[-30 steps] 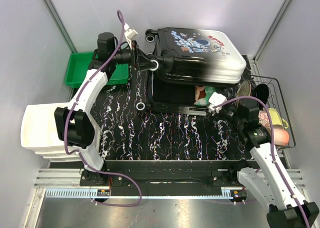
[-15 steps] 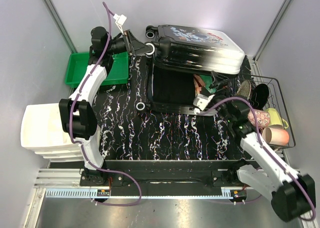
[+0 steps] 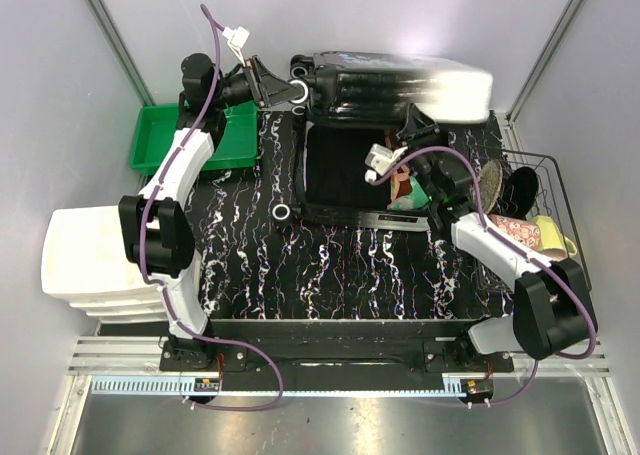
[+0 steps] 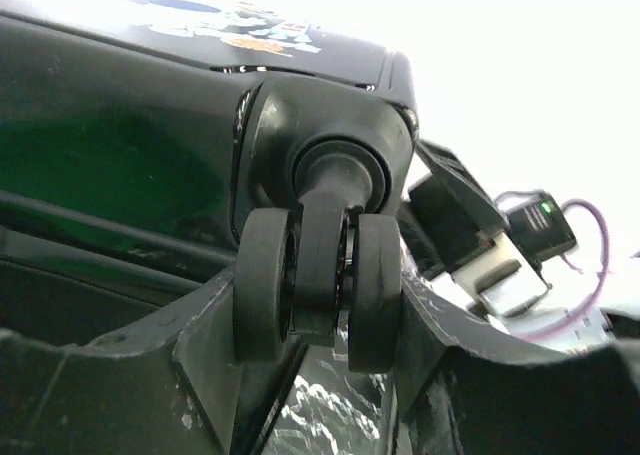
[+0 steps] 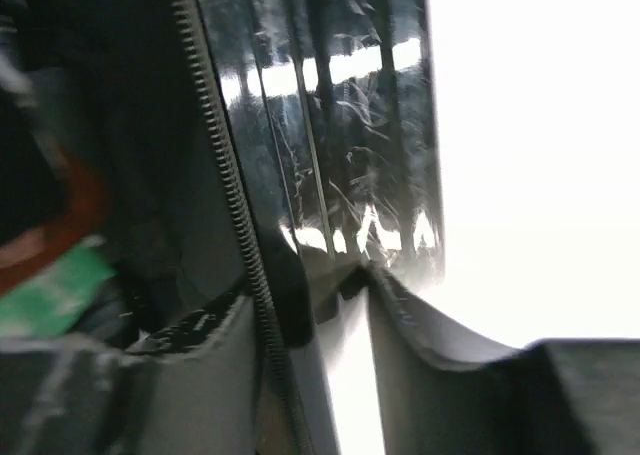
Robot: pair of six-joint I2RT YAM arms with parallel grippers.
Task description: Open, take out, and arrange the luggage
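Luggage (image 3: 345,175) lies at upper centre of the table (image 3: 340,265), its lid (image 3: 400,83) raised near upright. You should swing the lid back evenly with both arms, without twisting the hinge. Left hand (image 3: 278,87) is clamped on a lid wheel (image 4: 320,285). Right hand (image 5: 308,300) straddles the lid's edge, fingers narrowly parted. Blur leaves its grip unconfirmed.

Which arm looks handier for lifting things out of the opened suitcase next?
Right, probably: the right end effector sits at the luggage lid, just above the contents; the left end effector grips a rear wheel.
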